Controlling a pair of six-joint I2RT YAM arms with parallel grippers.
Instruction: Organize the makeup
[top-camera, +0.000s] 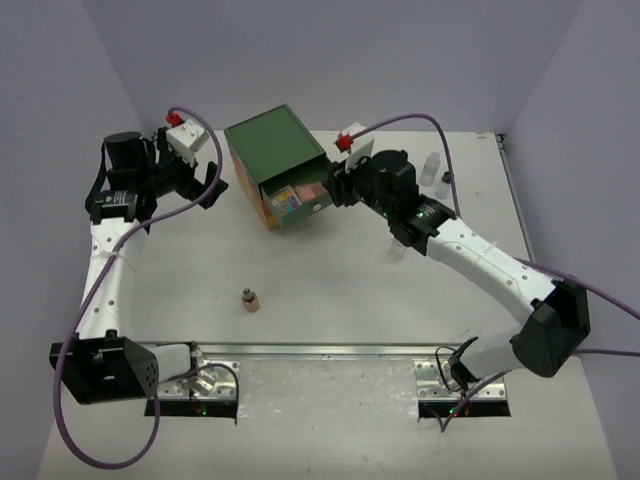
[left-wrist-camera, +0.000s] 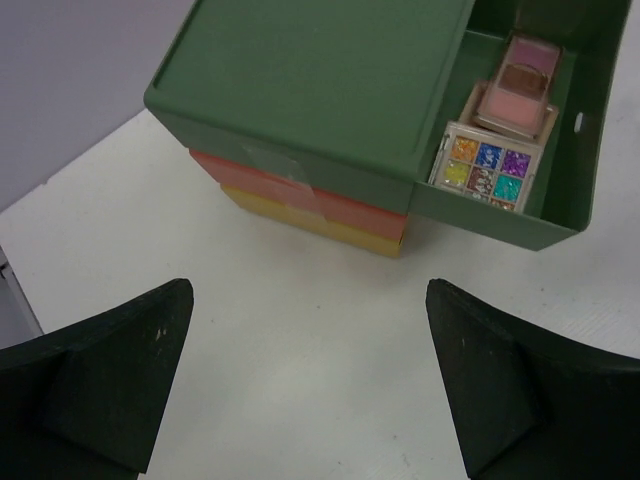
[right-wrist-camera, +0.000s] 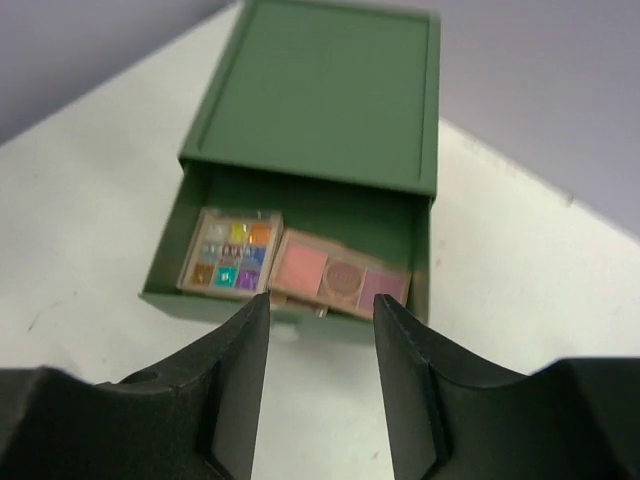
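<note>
Two flat square palettes (right-wrist-camera: 228, 252) stowed in green drawer (right-wrist-camera: 300, 205) ahead of my part-open, empty right gripper (right-wrist-camera: 322, 305); left gripper (left-wrist-camera: 308, 290) wide, empty; small tan bottle (top-camera: 250, 300) unstowed.

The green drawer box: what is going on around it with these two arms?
The drawer box has its top drawer pulled out, and a multicoloured palette and a pink palette lie inside. The right gripper hovers in front of that drawer, open and empty. The left gripper hangs wide open beside the box, holding nothing. A small tan bottle stands alone on the table, and clear bottles stand at the far right.
</note>
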